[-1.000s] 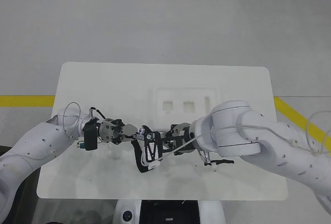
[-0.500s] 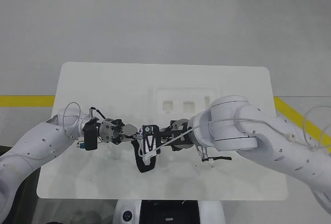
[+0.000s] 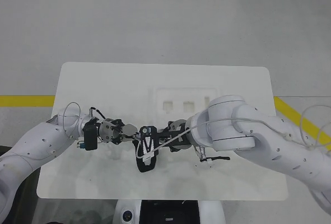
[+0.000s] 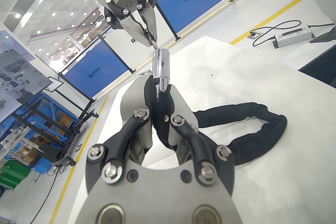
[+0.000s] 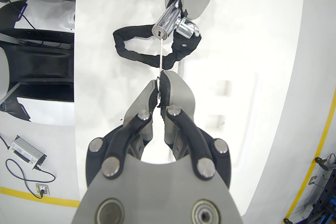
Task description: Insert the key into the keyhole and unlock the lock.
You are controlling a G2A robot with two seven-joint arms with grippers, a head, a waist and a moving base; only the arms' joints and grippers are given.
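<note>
Above the worktop (image 3: 98, 84), your left end effector (image 4: 157, 89) pinched the slick-looking metal lock (image 4: 160, 64) at its sleeved end; your right end effector (image 5: 159, 79) pinched the thin key (image 5: 161, 51) by its head.

Head of key (image 5: 161, 55) buried between right gripper (image 5: 160, 79) pads; shape unreadable. Tip at keyhole (image 5: 158, 32): insertion depth indeterminate. Lower end of lock (image 4: 160, 64) and chain (image 4: 273, 122) start concealed within left gripper (image 4: 158, 86). Top view: key too small to resolve.
</note>
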